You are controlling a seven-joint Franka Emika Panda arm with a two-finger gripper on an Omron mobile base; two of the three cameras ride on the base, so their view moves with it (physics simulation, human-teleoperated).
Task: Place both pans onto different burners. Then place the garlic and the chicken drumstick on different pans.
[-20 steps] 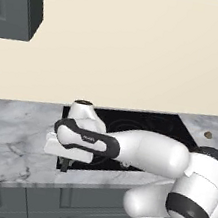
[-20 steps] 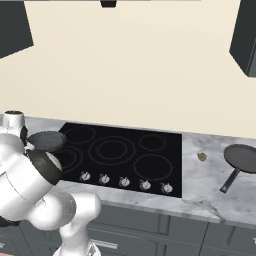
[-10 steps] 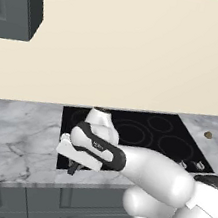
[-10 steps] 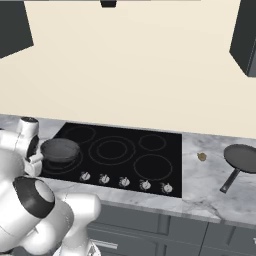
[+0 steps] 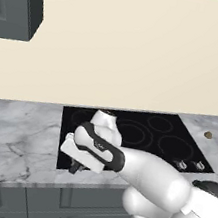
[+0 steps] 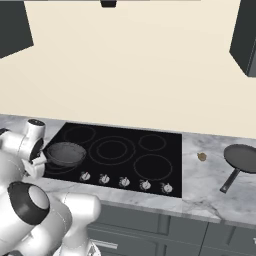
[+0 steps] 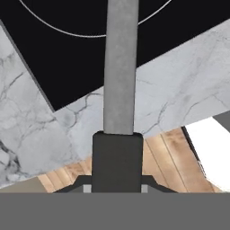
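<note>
Grey pan handle [image 7: 120,67] points handward

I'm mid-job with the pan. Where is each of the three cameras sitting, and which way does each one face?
Left base view: behind the arm, to its left, facing the cooktop; the white arm crosses from lower right, its pincer low at the cooktop's front edge.
Right base view: behind, to its right; arm at lower left, carried pan over the cooktop's left end, second pan on the counter.
Hand view: on the hand, looking along the pan handle clamped in the pincer.
Both base views share cooktop and knobs.
</note>
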